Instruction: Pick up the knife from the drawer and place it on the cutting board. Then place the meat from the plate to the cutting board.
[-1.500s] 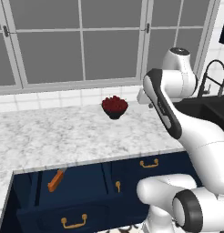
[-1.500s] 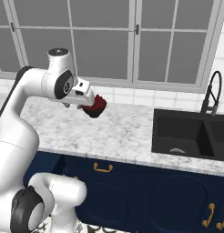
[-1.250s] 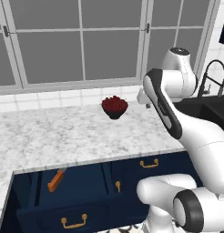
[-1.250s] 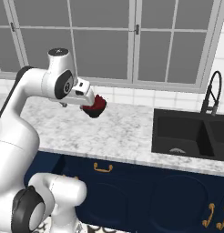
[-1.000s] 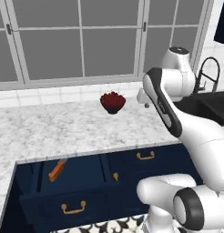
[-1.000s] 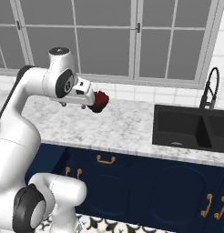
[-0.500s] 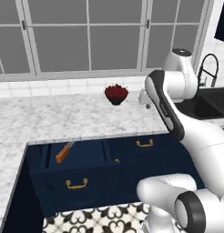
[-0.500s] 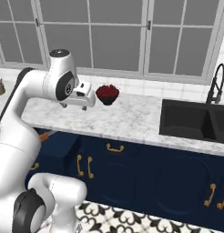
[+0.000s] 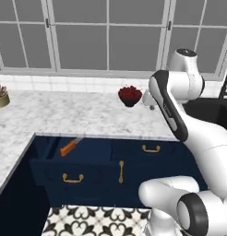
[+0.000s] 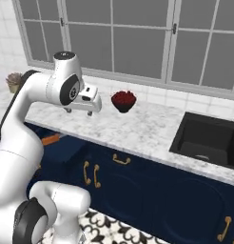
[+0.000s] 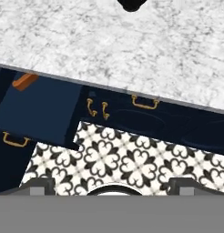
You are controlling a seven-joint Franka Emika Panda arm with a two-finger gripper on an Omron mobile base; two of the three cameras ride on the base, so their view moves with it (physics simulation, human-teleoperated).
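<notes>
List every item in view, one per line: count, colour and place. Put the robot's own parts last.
knife: one, orange-brown handle with a grey blade, lying in the open drawer
drawer: one, dark navy with a brass handle, pulled out below the counter's left part
bowl of red berries: one, dark bowl, at the back of the counter near the window
counter: one, grey-white marble, over navy cabinet fronts
sink: one, black, set in the counter at the right
potted plant: one, small, at the counter's far left
floor tiles: black and white pattern, in front of the cabinets
gripper: one, white, jaws open, empty, above the counter
</notes>
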